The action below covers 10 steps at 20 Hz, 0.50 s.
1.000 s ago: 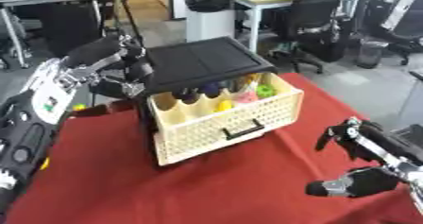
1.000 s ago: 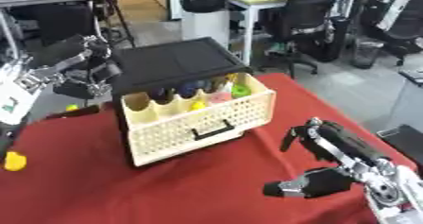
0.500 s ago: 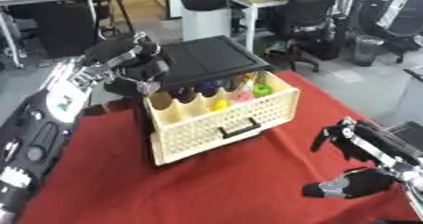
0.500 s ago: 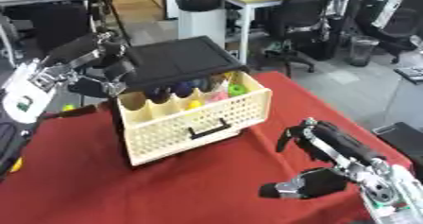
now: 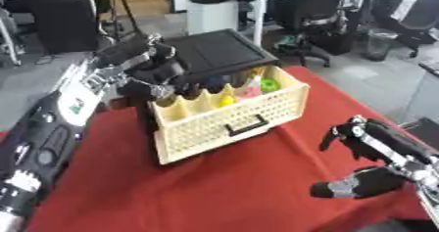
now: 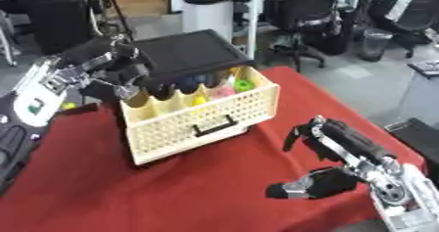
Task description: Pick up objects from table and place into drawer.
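Red cloth covers the table point(image 5: 257, 177), and nearest to me the robot's right hand point(image 6: 330, 143) hangs low over its bare near-right part, fingers curled partway with nothing in them, well apart from the drawer. I can spot a small yellow object left on the cloth, just past the left arm.

Further back stands the cream basket-weave drawer point(image 5: 227, 118), pulled out of its black cabinet point(image 5: 214, 55) with its long side running left to right and its dark handle point(image 5: 247, 126) facing the near edge. Inside it sit coloured things: a yellow one point(image 5: 226, 100), a pink one point(image 5: 250, 92), a green one point(image 5: 269, 84) and darker shapes to the left.

The left hand point(image 5: 141, 59) is by far the nearer, up at the drawer's far-left corner against the cabinet. Its fingers look bent, but I can't tell whether they grip anything. Beyond are office chairs and desks.
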Tool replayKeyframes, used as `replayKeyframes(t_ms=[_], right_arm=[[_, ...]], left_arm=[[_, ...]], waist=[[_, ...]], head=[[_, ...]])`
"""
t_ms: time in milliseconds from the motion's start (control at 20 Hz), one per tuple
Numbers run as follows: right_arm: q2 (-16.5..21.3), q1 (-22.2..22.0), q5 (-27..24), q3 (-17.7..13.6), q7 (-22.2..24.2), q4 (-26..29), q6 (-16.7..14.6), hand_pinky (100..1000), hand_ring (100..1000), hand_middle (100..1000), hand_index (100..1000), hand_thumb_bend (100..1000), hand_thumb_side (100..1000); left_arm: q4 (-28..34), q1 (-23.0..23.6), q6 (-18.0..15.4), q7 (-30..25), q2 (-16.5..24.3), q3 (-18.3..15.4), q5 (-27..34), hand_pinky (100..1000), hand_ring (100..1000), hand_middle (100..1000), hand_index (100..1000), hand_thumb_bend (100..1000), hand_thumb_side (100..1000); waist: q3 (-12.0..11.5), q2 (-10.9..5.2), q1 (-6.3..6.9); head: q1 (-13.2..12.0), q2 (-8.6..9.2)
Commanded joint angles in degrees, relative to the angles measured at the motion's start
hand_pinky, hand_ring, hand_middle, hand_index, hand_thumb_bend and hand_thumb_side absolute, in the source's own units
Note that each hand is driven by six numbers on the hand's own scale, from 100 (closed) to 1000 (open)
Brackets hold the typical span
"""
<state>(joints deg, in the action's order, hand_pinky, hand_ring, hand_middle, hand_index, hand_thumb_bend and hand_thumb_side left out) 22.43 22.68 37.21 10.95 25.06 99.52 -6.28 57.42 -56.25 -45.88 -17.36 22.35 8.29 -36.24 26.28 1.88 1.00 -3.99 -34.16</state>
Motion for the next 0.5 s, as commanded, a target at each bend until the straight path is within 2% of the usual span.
replayKeyframes(t_ms=[50,300,400,450,500], right_arm=[[0.48,0.78,-0.21,-0.18,0.23,0.29,-0.08,316,100,100,602,893,700],[0.38,0.75,-0.25,-0.10,0.32,0.28,-0.14,317,100,100,602,892,700],[0.32,0.78,-0.27,-0.08,0.33,0.30,-0.16,317,100,100,602,891,702],[0.33,0.77,-0.28,-0.08,0.33,0.32,-0.16,317,100,100,602,890,702],[0.34,0.76,-0.29,-0.08,0.33,0.33,-0.16,317,100,100,602,890,702]], left_arm=[[0.57,-0.70,-5.19,-4.62,0.28,-0.12,-0.47,100,100,100,380,100,234],[0.02,-0.55,-5.86,-4.64,-0.08,-0.08,-0.08,101,115,100,422,100,226],[0.09,-0.55,-6.03,-4.42,-0.13,-0.11,0.38,122,173,131,477,100,192],[0.24,-0.56,-6.06,-4.36,-0.14,-0.01,0.61,156,273,216,536,100,142],[0.46,-0.55,-6.08,-4.31,-0.14,0.12,0.88,156,285,229,541,100,134]], waist=[[0.10,-0.41,-0.16],[0.15,-0.40,-0.15],[0.18,-0.40,-0.17],[0.18,-0.40,-0.18],[0.17,-0.40,-0.20]], head=[[-0.01,-0.43],[0.04,-0.45],[0.07,-0.37],[0.07,-0.32],[0.06,-0.29]])
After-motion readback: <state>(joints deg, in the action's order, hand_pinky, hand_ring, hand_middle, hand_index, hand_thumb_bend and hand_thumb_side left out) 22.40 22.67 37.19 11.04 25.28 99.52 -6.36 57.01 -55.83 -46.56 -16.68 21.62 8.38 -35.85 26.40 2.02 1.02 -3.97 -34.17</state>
